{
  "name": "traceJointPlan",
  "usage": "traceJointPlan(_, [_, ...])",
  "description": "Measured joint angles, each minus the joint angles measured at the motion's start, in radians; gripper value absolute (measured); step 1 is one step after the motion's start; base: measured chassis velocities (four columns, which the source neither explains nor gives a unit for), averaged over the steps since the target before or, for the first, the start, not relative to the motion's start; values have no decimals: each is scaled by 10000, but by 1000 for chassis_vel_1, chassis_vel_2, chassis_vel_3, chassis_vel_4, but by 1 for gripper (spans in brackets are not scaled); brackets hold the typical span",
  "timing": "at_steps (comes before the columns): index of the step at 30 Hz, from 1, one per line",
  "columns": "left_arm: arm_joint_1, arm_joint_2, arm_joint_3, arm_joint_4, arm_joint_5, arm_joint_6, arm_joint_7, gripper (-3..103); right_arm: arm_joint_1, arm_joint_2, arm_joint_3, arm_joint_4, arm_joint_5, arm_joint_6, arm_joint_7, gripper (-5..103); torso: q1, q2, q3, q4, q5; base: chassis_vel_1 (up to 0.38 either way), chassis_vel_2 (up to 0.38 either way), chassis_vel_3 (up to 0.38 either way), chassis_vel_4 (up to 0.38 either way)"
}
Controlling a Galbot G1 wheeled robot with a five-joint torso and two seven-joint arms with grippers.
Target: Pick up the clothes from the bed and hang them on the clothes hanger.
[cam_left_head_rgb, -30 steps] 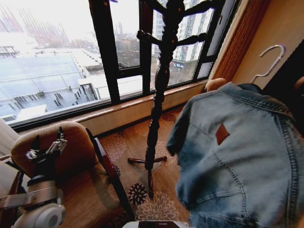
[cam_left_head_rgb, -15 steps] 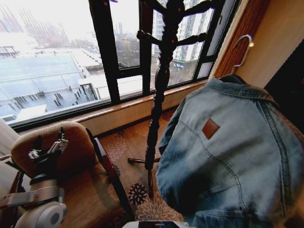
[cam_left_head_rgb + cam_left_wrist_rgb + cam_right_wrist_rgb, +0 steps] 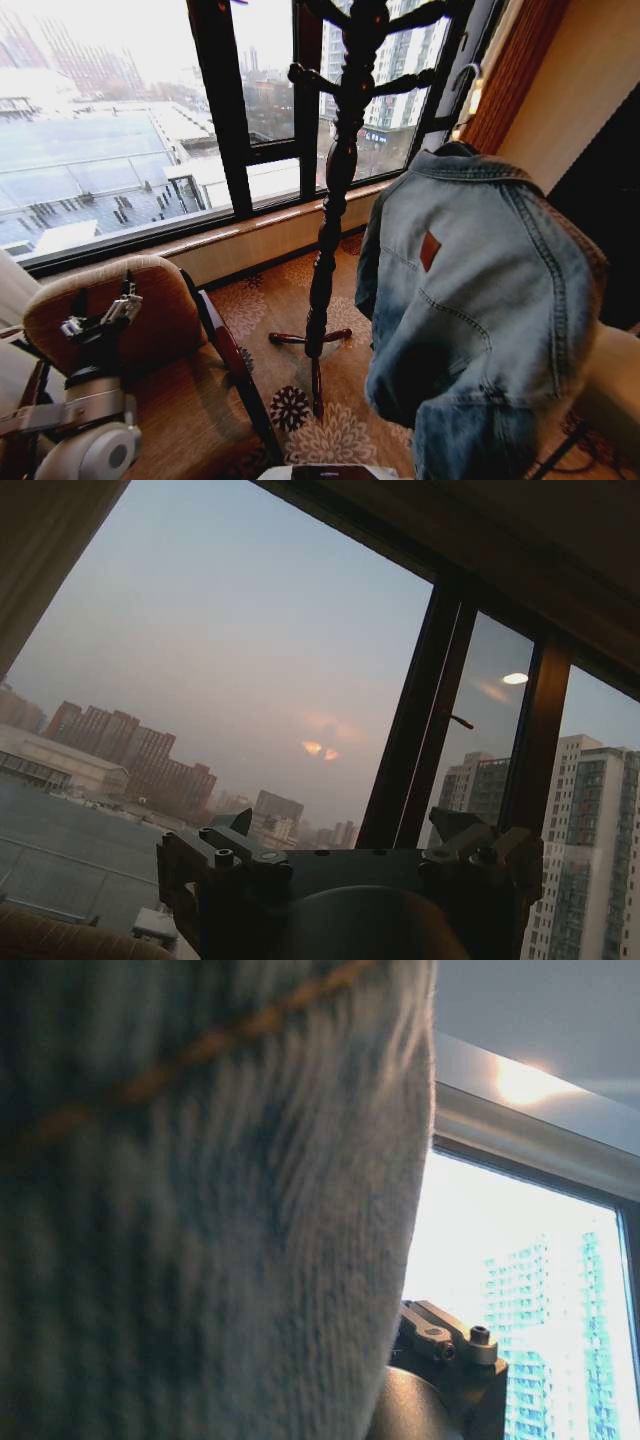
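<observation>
Left gripper (image 3: pixel 98 325) waits low over the brown armchair (image 3: pixel 150 300), and it is wide open. Right gripper (image 3: pixel 445 1345) is behind the denim, closed on the hanger. The denim jacket (image 3: pixel 470 280) hangs in the air on the hanger (image 3: pixel 462 85), back outward, just beside the dark wooden coat stand (image 3: pixel 335 180) by the window (image 3: pixel 150 120), probably carried high so the hook can reach a peg.

High-rise home: armchair (image 3: pixel 120 310), patterned carpet (image 3: pixel 300 410)
</observation>
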Motion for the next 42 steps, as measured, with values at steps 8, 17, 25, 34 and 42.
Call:
traceJointPlan(8, [-43,9,-42,122,-30,-43,24,100,662,-69,-729,163,26,-357,595,15,0,0,-1,1,-1,0,0,0,0])
traceJointPlan(17, [-108,46,21,170,-34,-54,41,100,332,-306,-329,404,-344,-965,1351,15,-3,0,-1,-1,0,0,0,0,0])
traceJointPlan(25, [-110,105,-53,159,-117,-55,43,100,571,-441,-322,248,-346,-1184,1634,15,-2,1,-1,0,0,0,0,0,0])
traceJointPlan(34, [-53,218,-326,244,-402,-95,102,100,1000,-517,-581,-202,-364,-1656,2092,15,-3,1,-1,-1,0,0,0,0,0])
traceJointPlan(42, [-167,316,-384,427,-529,-119,119,100,1888,-594,-1581,-739,-351,-1632,2041,15,-1,0,-1,0,0,0,0,0,0])
